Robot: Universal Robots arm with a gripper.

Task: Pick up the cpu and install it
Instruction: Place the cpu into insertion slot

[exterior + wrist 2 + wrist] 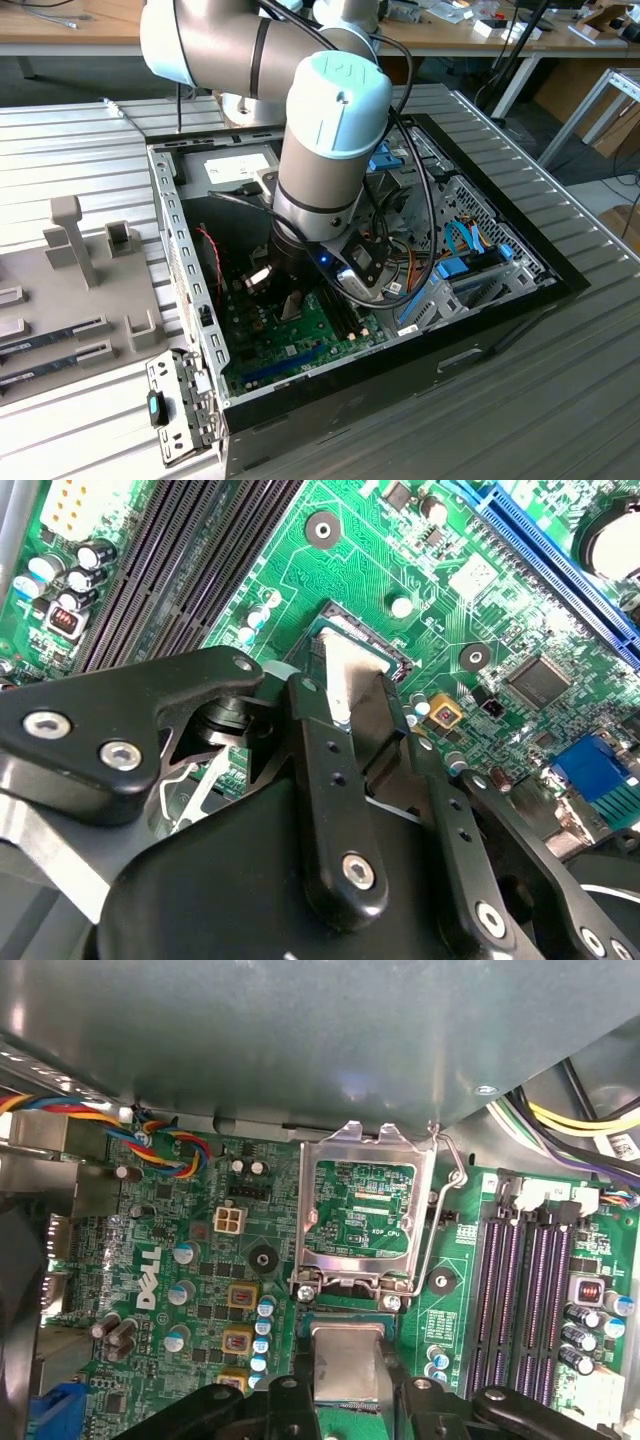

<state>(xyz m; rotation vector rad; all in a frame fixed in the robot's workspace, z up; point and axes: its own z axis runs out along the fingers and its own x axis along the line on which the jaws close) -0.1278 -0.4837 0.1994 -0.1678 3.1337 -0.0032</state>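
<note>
Claw [347,1372] pinches the cpu [345,1352] by two opposite edges, metal face up. The chip sits directly over the open socket [372,632] on the green board [200,1250]. Hinged frame [360,1210] stands raised just beyond. Seated or not: cannot tell.

The cpu [347,1355], silvery lid and thin green rim, lies flat, gripped in the claw [352,695], at the open socket [398,662].
</note>
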